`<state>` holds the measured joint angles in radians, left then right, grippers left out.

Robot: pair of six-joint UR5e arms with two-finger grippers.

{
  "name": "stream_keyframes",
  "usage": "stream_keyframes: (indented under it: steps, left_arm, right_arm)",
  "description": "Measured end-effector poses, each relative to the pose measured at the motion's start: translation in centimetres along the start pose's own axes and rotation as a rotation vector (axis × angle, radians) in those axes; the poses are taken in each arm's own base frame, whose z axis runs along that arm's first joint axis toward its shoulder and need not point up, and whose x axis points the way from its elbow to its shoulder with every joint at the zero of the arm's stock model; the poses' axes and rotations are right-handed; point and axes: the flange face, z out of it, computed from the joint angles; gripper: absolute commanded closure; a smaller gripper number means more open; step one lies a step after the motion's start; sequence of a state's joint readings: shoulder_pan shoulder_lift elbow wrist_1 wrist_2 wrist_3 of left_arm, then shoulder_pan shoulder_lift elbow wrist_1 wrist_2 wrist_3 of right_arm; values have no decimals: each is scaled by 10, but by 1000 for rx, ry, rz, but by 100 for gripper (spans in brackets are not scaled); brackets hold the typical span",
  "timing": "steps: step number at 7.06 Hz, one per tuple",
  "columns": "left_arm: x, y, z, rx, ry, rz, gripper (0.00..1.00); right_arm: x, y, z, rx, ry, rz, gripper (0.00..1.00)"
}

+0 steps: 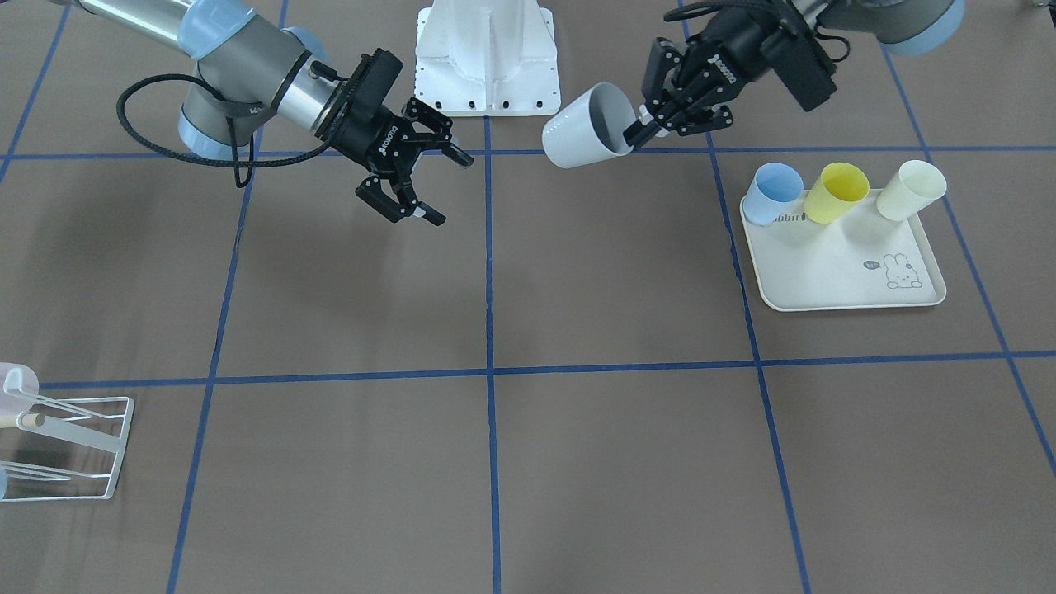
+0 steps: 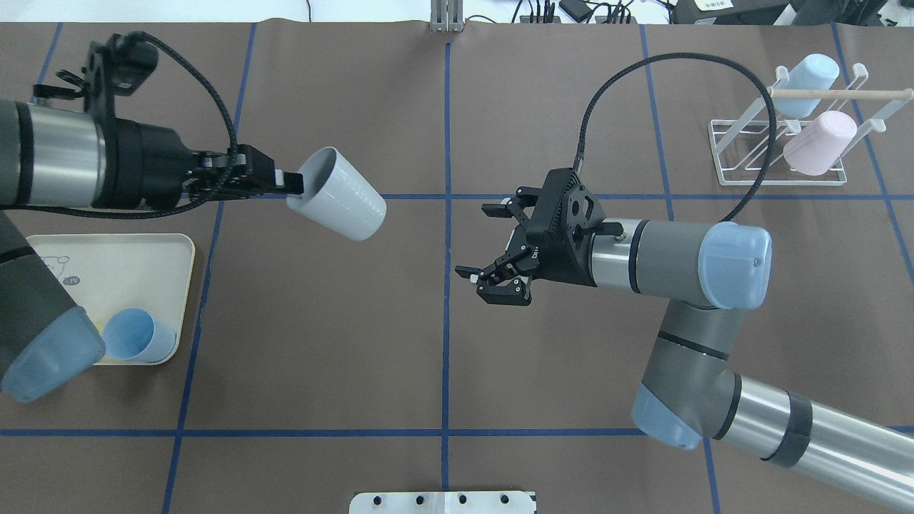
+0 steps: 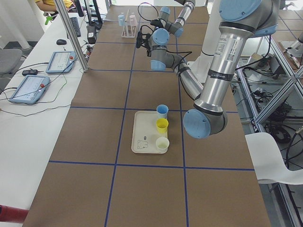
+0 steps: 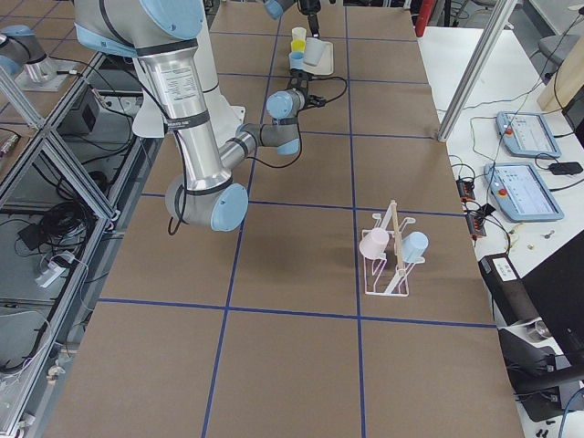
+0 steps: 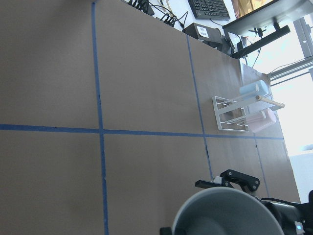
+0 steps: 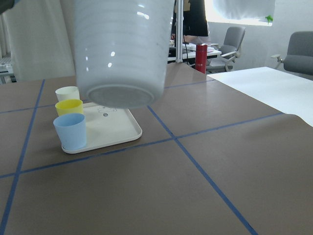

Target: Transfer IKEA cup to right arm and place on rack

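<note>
IKEA cup (image 2: pixel 341 196): we log it aloft over the desk (image 2: pixel 321 343), the left gripper (image 2: pixel 289 183) pinched shut on its rim, long axis tilted, base down and toward the right gripper (image 2: pixel 480 241). That gripper's fingers (image 2: pixel 496 209) are spread, empty, and well apart from the base. We judge the handover runs along this axis; the rack (image 2: pixel 842 93) stands beyond.

Light even, diffuse, from above. Brown table (image 1: pixel 577 272) matte, mid-bright. Soft broad shadow beneath right arm (image 1: pixel 247 66), edges fuzzy. Overhead view sharp except the blurred left gripper. Right wrist view: white cup (image 6: pixel 122 49) close to lens, slightly soft, small white glints on wall; window (image 6: pixel 239 10) behind blown out. Left wrist view: right edge washed white.
</note>
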<state>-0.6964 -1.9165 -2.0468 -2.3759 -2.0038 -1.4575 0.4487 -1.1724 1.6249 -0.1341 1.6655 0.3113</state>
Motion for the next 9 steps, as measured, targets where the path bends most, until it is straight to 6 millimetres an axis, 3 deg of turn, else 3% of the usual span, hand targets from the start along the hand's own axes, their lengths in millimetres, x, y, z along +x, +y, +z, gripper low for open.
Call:
stream_keyframes:
  steps: [2, 5, 9]
  left_arm:
    - [11, 18, 19, -4, 18, -12, 100]
    - [15, 40, 42, -4, 20, -33, 100]
    - [7, 41, 53, -6, 0, -39, 100]
  right_arm:
    - [-7, 7, -1, 56, -23, 1, 1]
    - [-16, -2, 2, 87, -42, 1, 1]
    - [-25, -5, 3, 114, -64, 4, 1]
